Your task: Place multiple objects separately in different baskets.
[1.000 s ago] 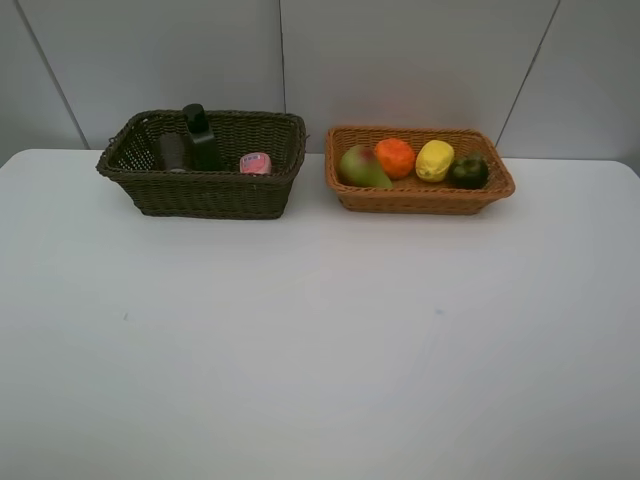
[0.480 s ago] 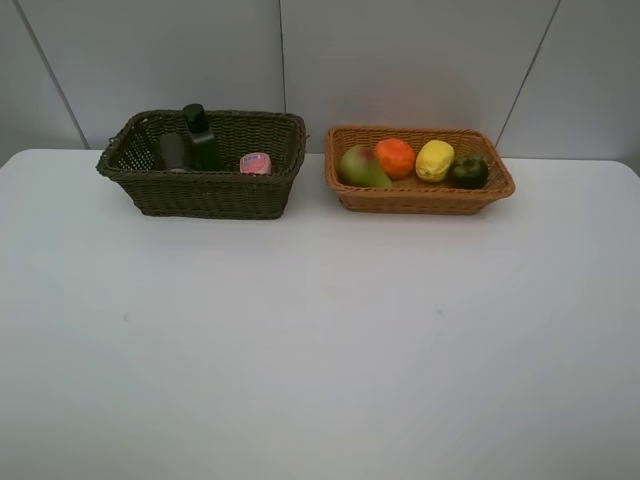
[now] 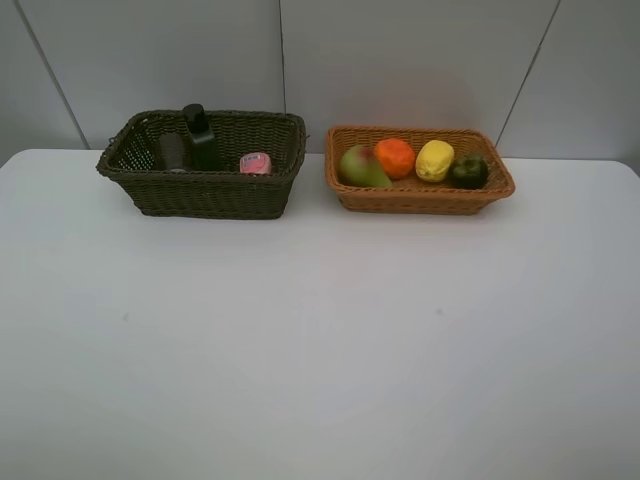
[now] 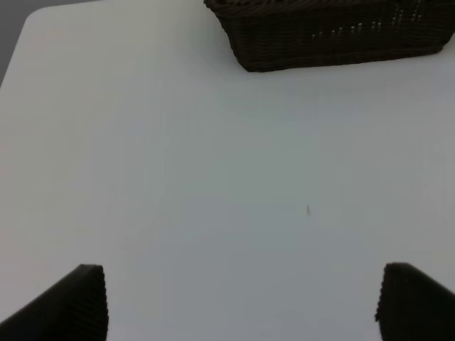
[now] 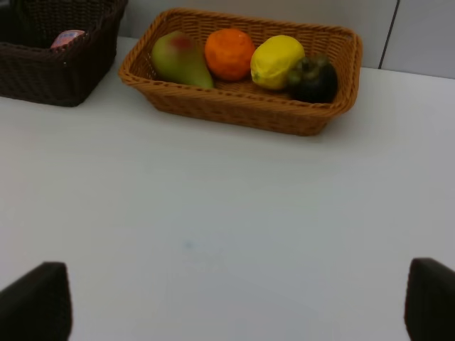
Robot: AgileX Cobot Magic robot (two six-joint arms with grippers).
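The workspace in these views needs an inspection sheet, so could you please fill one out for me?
Surface: white table, bare in front of both baskets.
Job's things: dark basket holds a dark green bottle, a dark cup and a small pink bottle; tan basket holds a pear, orange, lemon and mangosteen. No marker seen.
Clutter: nothing seen.
Grippers: left pincer open, empty; right pincer open, empty.
Cables: nothing seen.
Surroundings: grey panelled wall behind.
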